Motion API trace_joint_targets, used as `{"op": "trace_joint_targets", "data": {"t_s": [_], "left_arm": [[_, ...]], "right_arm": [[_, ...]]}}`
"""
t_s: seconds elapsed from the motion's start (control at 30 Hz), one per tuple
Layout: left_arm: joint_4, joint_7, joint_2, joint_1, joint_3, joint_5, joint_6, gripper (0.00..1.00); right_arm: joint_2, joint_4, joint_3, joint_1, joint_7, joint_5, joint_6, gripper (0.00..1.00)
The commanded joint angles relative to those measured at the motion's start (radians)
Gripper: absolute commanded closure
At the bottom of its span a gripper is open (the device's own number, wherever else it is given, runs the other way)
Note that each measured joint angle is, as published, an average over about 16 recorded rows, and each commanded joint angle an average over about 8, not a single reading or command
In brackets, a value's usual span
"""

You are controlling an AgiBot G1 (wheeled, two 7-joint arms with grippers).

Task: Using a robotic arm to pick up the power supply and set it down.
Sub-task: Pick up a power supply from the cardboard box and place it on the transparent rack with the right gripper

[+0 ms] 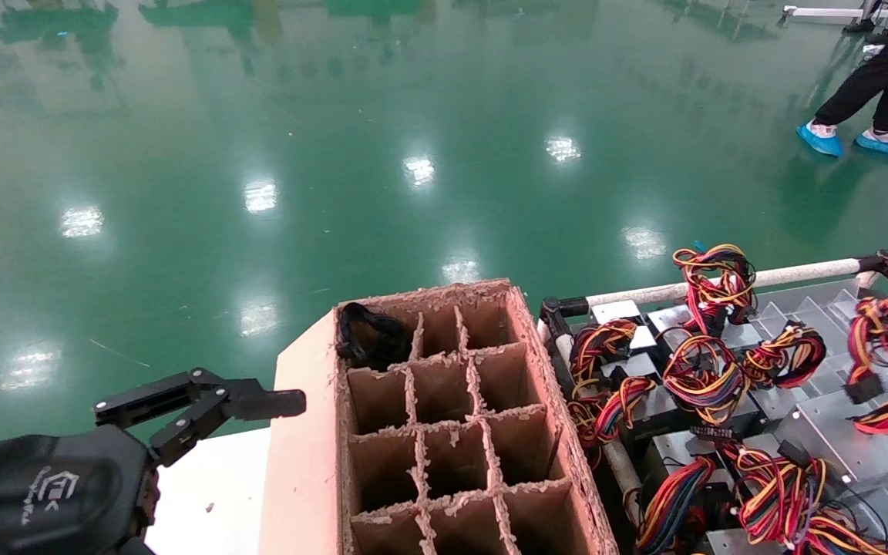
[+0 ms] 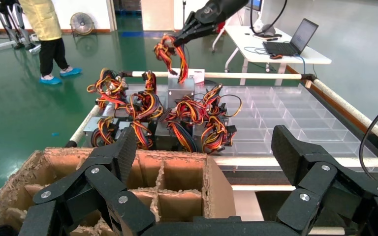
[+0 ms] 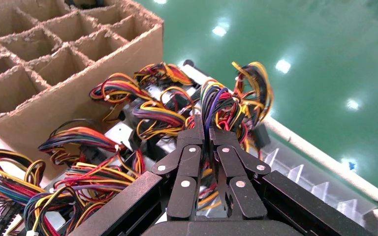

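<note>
The right end effector (image 3: 205,133) is clenched on the wire bundle (image 3: 220,105) of one power supply (image 2: 180,88), and in the left wrist view that silver box hangs from its red, yellow and orange wires, lifted above the rest of the pile. The other power supplies (image 1: 710,378) lie jumbled together on a clear compartment tray (image 2: 285,105) with a white tube rail (image 1: 721,285) around it. Just beside the tray sits a cardboard divider box (image 1: 452,432), with a black coiled cable (image 1: 367,335) in a far corner cell and the other visible cells bare. The left end effector (image 1: 216,408) is released, fingers spread wide, hovering low near that box on its side away from the tray. A person in blue shoe covers (image 1: 860,142) stands on the green floor (image 1: 336,154).
</note>
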Motion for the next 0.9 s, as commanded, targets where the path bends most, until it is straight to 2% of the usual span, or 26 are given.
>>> {"op": "trace_joint_targets", "data": {"t_s": [0.03, 0.43, 0.9], "left_arm": [[0.0, 0.0, 0.0, 0.0, 0.0, 0.0, 0.0, 0.0], [0.0, 0.0, 0.0, 0.0, 0.0, 0.0, 0.0, 0.0], [0.0, 0.0, 0.0, 0.0, 0.001, 0.0, 0.0, 0.0]], "right_arm": [[-0.015, -0.01, -0.009, 0.002, -0.005, -0.008, 0.0, 1.0], [-0.051, -0.097, -0.035, -0.028, -0.039, 0.025, -0.004, 1.0], [-0.039, -0.209, -0.048, -0.109, -0.108, 0.104, -0.009, 1.0]]}}
